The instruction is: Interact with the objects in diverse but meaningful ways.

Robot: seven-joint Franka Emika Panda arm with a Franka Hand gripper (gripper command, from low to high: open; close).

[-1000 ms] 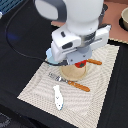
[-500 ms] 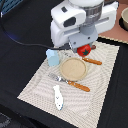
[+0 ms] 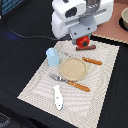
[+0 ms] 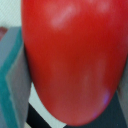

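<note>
1. At the far edge of the striped placemat (image 3: 75,75), the gripper (image 3: 83,41) hangs with the red tomato (image 3: 83,41) between its fingers; the fingers are closed onto the tomato, and whether it clears the mat cannot be told from the exterior view.
2. Just below the tomato, toward the exterior view's right, a brown sausage (image 3: 86,48) lies on the mat's edge.
3. Around it on the mat: a light blue cup (image 3: 52,57) stands toward the exterior view's left, a round wooden plate (image 3: 73,68) sits at the middle, an orange-handled knife (image 3: 89,60) lies beyond the plate and an orange-handled fork (image 3: 70,82) on its near side.
4. Near the middle of the mat's front edge a white-and-blue fish (image 3: 58,97) lies flat, well apart from the gripper.
5. Up close in the wrist view, the tomato (image 4: 75,60) fills nearly the whole picture, pressed against a grey and teal finger pad (image 4: 12,75); the other finger is barely seen at the edge.
6. Much of the mat's far edge is hidden by the white arm body (image 3: 82,15), and a beige round bowl (image 3: 124,19) is cut off at the exterior view's right edge.
</note>
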